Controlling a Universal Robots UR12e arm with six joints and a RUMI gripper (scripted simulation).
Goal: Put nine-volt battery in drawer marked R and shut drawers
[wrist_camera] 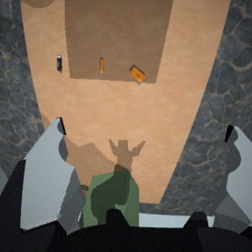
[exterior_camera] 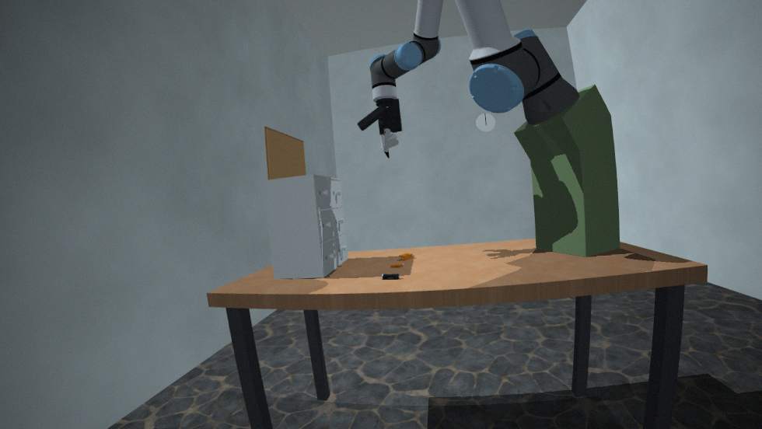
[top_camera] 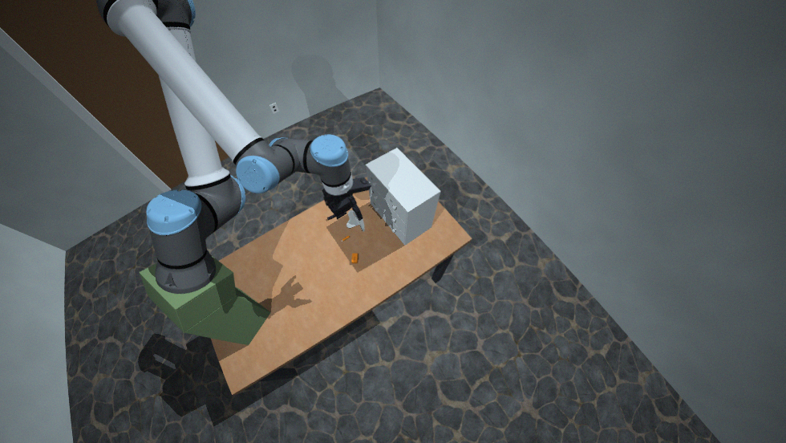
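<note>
The end effector is spread wide with nothing between its fingers, high over the bench. Below it lies what I take for the nine-volt battery, the orange block with a darker end. It should be stiff, compact, fairly light and slightly slick; I'd grip its long flat sides near the middle, away from the terminals, since a corner grip could twist it out. Also below are a slim orange piece and a dark cylinder, both to be left. The chest stands upright beside and below the end effector, its drawers apparently shut, contents hidden. I can't read which is R; that one needs gentle pulling, lacking stops.
</note>
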